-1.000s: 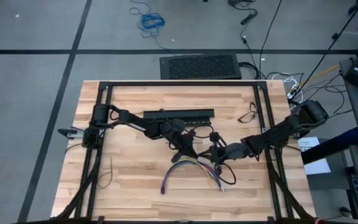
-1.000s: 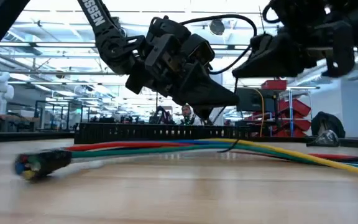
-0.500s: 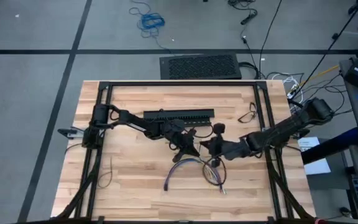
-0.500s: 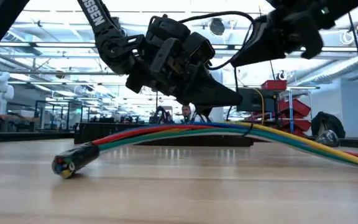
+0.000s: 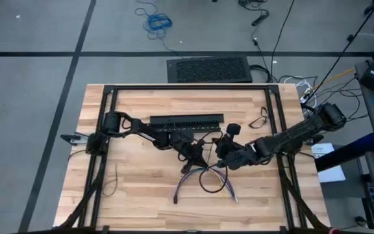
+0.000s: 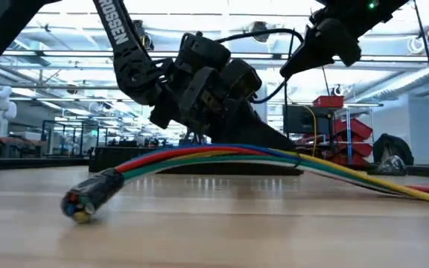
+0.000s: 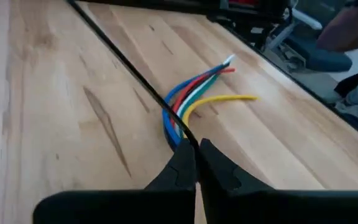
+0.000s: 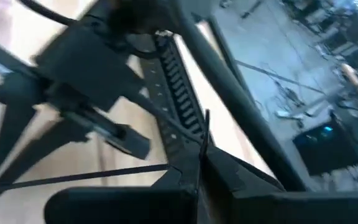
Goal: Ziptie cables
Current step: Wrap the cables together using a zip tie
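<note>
Right, I'm seeing the cables (image 5: pixel 203 182) arching limp and light mid-table toward the near edge, left gripper (image 7: pixel 196 154) pinching the zip tie (image 7: pixel 129 68) beside them, right gripper (image 8: pixel 199 163) pinching its tail; I'm favouring mid-bundle.
</note>
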